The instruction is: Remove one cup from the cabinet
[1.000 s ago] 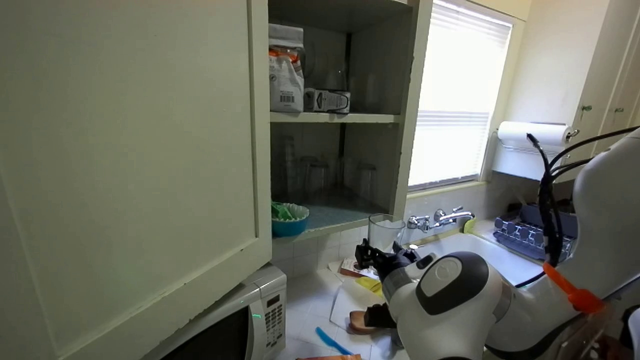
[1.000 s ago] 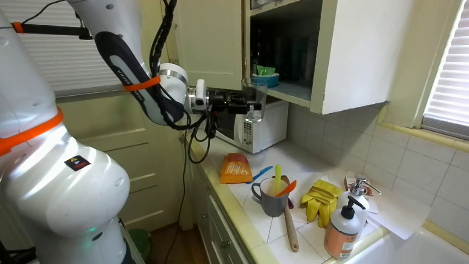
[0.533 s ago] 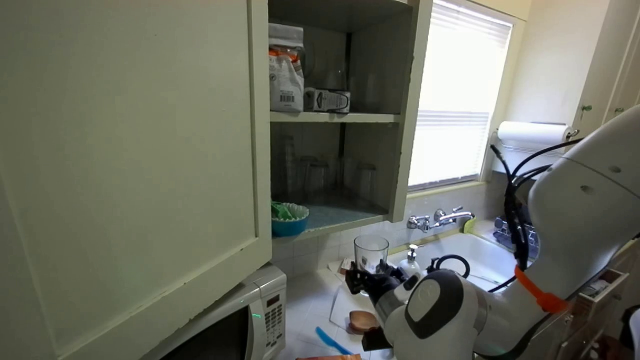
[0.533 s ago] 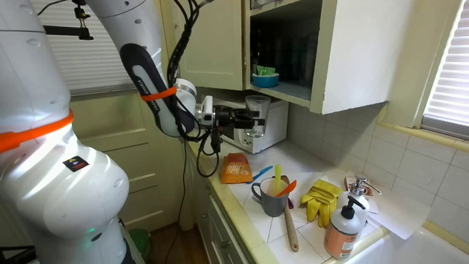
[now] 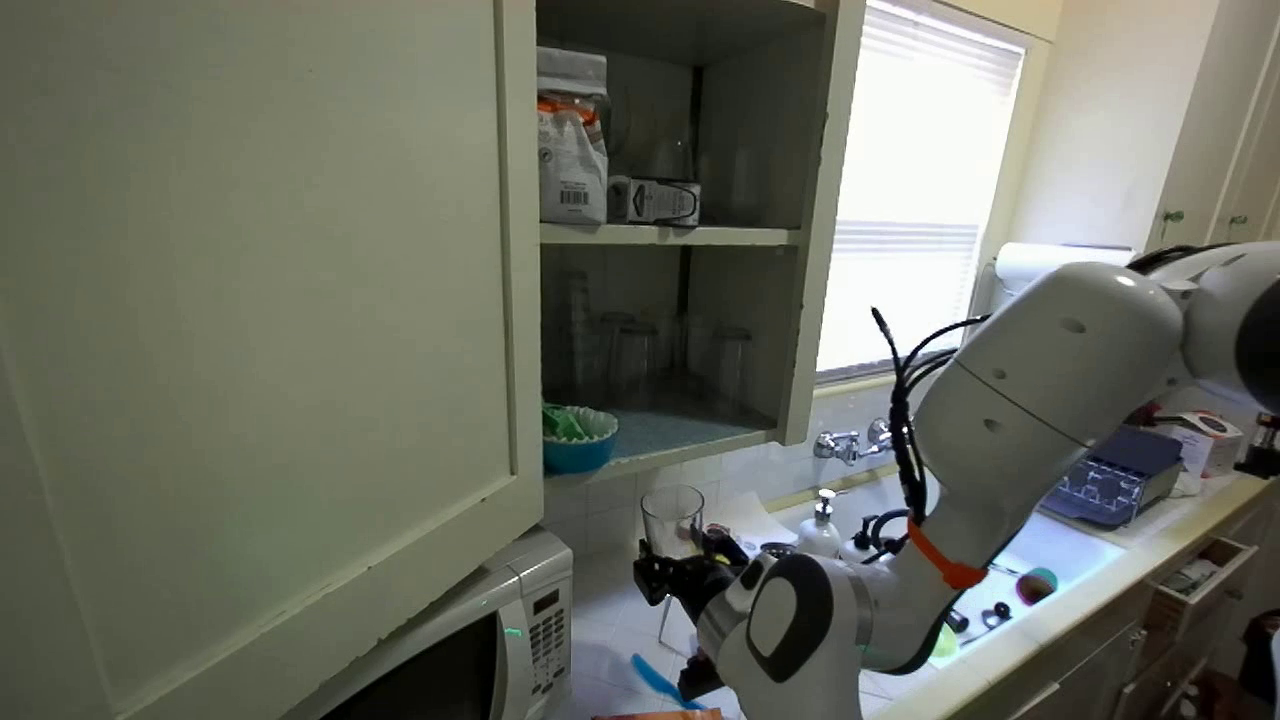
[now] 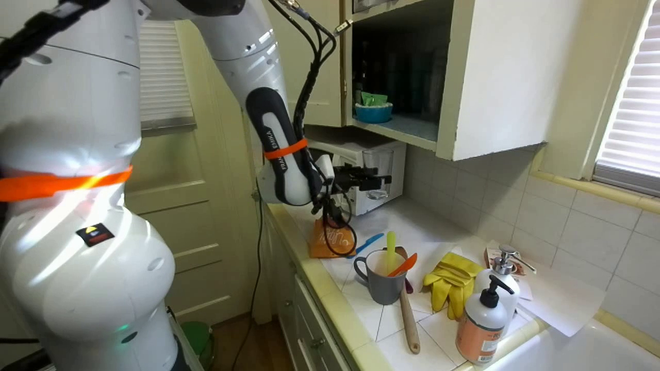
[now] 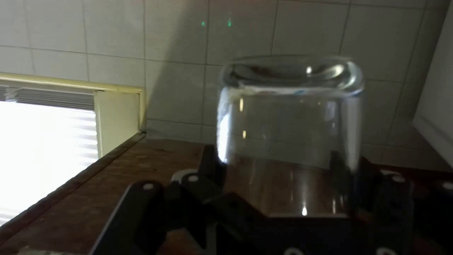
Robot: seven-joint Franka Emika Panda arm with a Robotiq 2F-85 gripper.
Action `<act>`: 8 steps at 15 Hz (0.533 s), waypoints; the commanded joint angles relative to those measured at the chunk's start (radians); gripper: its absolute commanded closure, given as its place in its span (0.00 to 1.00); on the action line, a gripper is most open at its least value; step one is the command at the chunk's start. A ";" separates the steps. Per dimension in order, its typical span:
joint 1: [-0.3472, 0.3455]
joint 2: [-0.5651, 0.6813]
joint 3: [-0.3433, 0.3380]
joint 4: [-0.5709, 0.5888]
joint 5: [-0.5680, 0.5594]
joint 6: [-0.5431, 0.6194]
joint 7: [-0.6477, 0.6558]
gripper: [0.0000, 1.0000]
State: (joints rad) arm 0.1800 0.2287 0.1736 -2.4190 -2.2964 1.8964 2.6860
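Note:
My gripper (image 5: 690, 562) is shut on a clear glass cup (image 5: 672, 512), its fingers on either side. The cup is upright in the air, below shelf level and above the counter. In an exterior view the cup (image 6: 380, 158) overlaps the microwave's side, with the gripper (image 6: 381, 182) around its lower part. In the wrist view, which is upside down, the cup (image 7: 290, 120) stands between the dark fingers (image 7: 213, 166). The off-white cabinet (image 5: 670, 236) is open, its door (image 5: 270, 270) swung wide. Several more glasses (image 5: 635, 360) stand on its lower shelf.
A blue bowl (image 5: 580, 455) sits at the lower shelf's front edge. The white microwave (image 6: 356, 154) is close by the gripper. On the counter are a grey mug (image 6: 386, 283), orange pouch (image 6: 332, 242), yellow gloves (image 6: 452, 281) and soap bottles (image 6: 484, 324). The cabinet's brown underside (image 7: 159, 170) is overhead.
The gripper has moved down with the cup, from near the lower shelf's front edge to below the cabinet, and shifted toward the microwave side. The arm has swung with it.

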 commanded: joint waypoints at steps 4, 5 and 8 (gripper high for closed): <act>-0.068 0.207 0.021 0.239 -0.086 0.144 0.043 0.39; -0.050 0.164 0.020 0.171 -0.081 0.076 0.007 0.14; -0.062 0.206 0.023 0.222 -0.080 0.115 0.007 0.14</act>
State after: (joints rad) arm 0.1288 0.4343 0.1841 -2.1975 -2.3777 2.0140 2.6987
